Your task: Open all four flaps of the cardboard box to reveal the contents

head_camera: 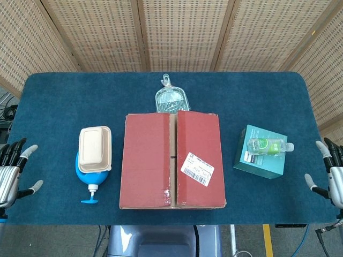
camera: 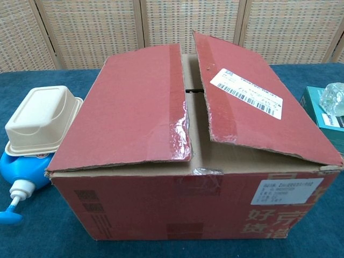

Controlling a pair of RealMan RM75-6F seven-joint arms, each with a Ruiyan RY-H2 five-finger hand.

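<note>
Your counter (head_camera: 64,101) is the biggest thing in view — a dark blue cloth top, backed by woven cane panels (head_camera: 182,32) in wooden frames.

The cardboard box (head_camera: 171,160) sits at the counter's middle near the front edge. Its two red outer flaps are down but not flat: in the chest view the left flap (camera: 129,107) and right flap (camera: 258,107) both lift slightly, with a gap along the seam and torn clear tape at the front. A white shipping label (head_camera: 197,169) with a barcode lies on the right flap; the print is too small to read. The front wall carries a second white label (camera: 286,191) and large Chinese characters, partly cut off.

Right of the box: a teal carton (head_camera: 258,155) with a clear bottle (head_camera: 268,144), green-labelled, lying on top. Left: a blue pump dispenser (head_camera: 90,176) lying down, a beige lidded container (head_camera: 95,148) resting on it. Behind the box — a clear dustpan-shaped scoop (head_camera: 170,98).

Your left hand (head_camera: 9,174) and right hand (head_camera: 333,179) sit at the counter's outer edges, fingers spread, holding nothing, well apart from the box.
</note>
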